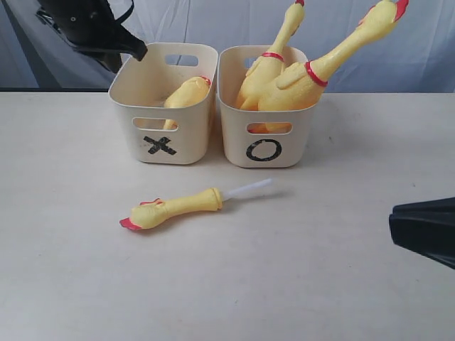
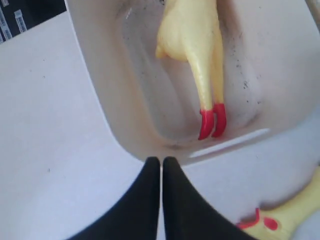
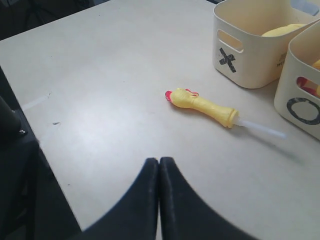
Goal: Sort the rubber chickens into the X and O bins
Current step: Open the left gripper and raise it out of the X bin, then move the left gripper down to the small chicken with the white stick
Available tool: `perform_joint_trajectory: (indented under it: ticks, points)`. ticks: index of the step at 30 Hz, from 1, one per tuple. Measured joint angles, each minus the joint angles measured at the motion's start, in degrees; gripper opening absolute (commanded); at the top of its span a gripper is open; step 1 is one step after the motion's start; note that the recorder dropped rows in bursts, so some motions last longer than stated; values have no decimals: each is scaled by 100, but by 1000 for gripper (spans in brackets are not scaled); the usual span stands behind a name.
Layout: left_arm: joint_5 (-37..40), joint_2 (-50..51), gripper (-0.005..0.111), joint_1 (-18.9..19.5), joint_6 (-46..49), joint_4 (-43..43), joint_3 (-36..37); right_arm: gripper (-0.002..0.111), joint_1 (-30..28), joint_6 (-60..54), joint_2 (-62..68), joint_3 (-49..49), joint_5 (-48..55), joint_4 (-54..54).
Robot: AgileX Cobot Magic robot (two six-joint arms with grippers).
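Two whole rubber chickens (image 1: 313,71) stand leaning in the O bin (image 1: 264,148). A headless chicken body (image 1: 186,93) lies in the X bin (image 1: 161,145); its red feet (image 2: 212,120) show in the left wrist view. The slim fragment (image 1: 174,207) with its white tube (image 1: 249,189) lies on the table in front of the X bin, also seen as the fragment (image 3: 202,104) in the right wrist view. My left gripper (image 1: 135,50) hovers above the X bin's far left corner, shut and empty (image 2: 161,160). At the right edge my right gripper (image 1: 395,222) is shut and empty (image 3: 159,161).
The cream table (image 1: 298,270) stretches around the bins. A pale curtain (image 1: 426,42) hangs behind them. The table's edge and dark floor (image 3: 20,165) show in the right wrist view.
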Motion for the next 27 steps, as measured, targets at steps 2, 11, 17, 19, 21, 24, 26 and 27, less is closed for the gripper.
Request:
perform_joint_trajectory:
  ticks: [2, 11, 17, 19, 21, 24, 26, 27]
  points:
    - [146, -134, 0, 0, 38, -52, 51, 0, 0, 0, 0, 0, -14, -36]
    - [269, -794, 0, -465, 201, -50, 863, 0, 0, -11, 0, 0, -13, -162]
    - [129, -1181, 0, -969, 316, -50, 1544, 0, 0, -11, 0, 0, -13, -191]
    - [58, -1262, 0, -1120, 472, -50, 1775, 0, 0, -11, 0, 0, -13, -205]
    - [44, -1297, 0, -1286, 779, -50, 2031, 0, 0, -11, 0, 0, -13, -220]
    - [44, -1306, 0, -1505, 1282, -50, 2455, 0, 0, -11, 0, 0, -13, -244]
    - [31, -1306, 0, -1619, 1577, -50, 2703, 0, 0, -11, 0, 0, -13, -269]
    - [0, -1306, 0, -1662, 1705, -55, 2832, 0, 0, -11, 0, 0, -13, -269]
